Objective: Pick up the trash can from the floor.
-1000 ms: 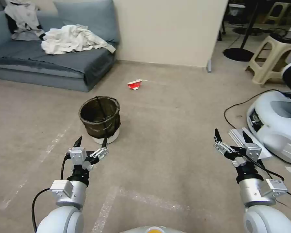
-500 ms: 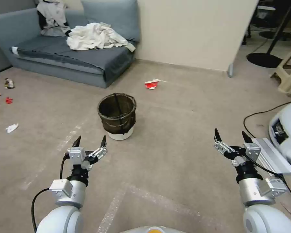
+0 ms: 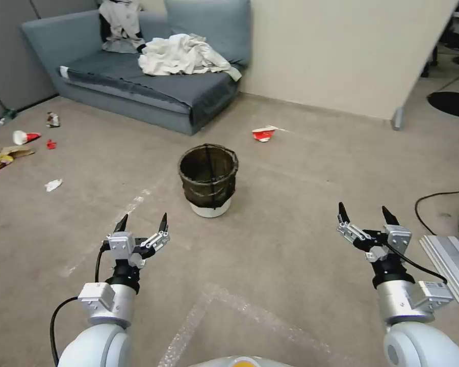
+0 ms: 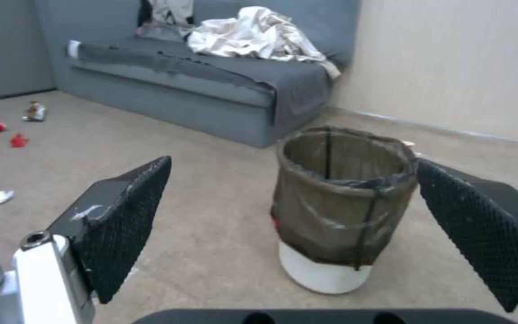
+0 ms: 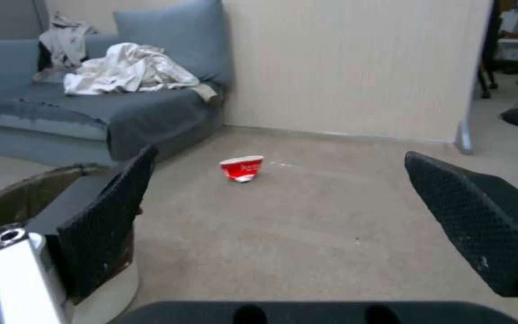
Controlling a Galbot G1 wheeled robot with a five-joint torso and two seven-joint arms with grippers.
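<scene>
Head view: upright white trash can [image 3: 207,179], dark bag over rim; left end effector [image 3: 142,223] and right end effector [image 3: 363,214] spread.

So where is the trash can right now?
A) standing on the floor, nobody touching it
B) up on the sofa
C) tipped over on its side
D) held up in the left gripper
A: the trash can stands upright on the floor, with the left gripper and the right gripper both open and well short of it.
</scene>
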